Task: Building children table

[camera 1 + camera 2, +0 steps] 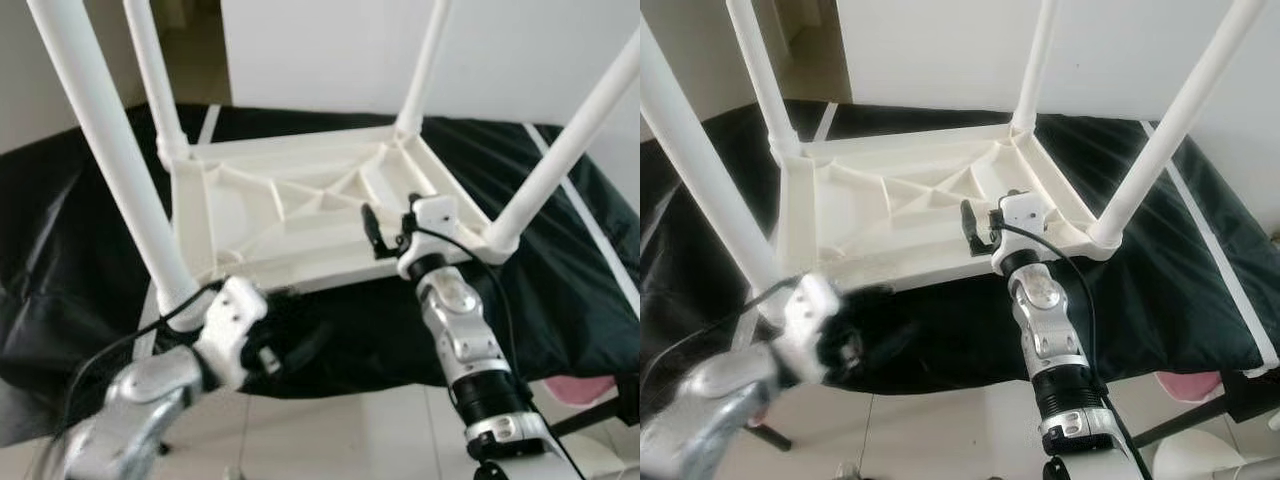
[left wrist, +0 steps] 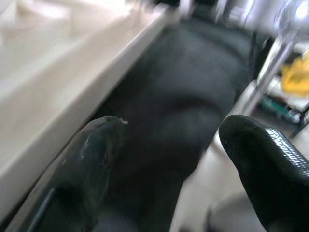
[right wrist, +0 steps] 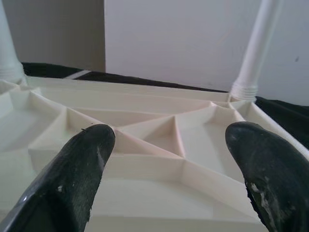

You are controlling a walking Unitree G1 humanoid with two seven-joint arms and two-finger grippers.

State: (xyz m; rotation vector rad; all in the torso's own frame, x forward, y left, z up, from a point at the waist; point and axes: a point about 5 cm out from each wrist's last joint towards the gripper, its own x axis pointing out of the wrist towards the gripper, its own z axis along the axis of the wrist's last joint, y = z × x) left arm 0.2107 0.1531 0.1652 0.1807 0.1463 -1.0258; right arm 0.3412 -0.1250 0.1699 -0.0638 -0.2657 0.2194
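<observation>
A white plastic children's table (image 1: 300, 200) lies upside down on a black cloth, its ribbed underside facing up. Legs stand in its corner sockets: near left (image 1: 110, 150), far left (image 1: 150, 70), far right (image 1: 425, 60), near right (image 1: 570, 140). My right gripper (image 1: 388, 232) is open at the table's near edge, right of the middle, and points across the ribs (image 3: 164, 135). My left gripper (image 1: 290, 350) is blurred, just below the near edge by the near-left leg. It is open over the cloth, with the table's rim (image 2: 96, 82) beside one finger.
The black cloth (image 1: 560, 280) covers a low surface and hangs over its front edge. Pale floor tiles (image 1: 350, 430) lie below, with a pink object (image 1: 585, 390) at lower right. A white wall (image 1: 330, 50) stands close behind. Something yellow (image 2: 297, 77) sits past a metal post.
</observation>
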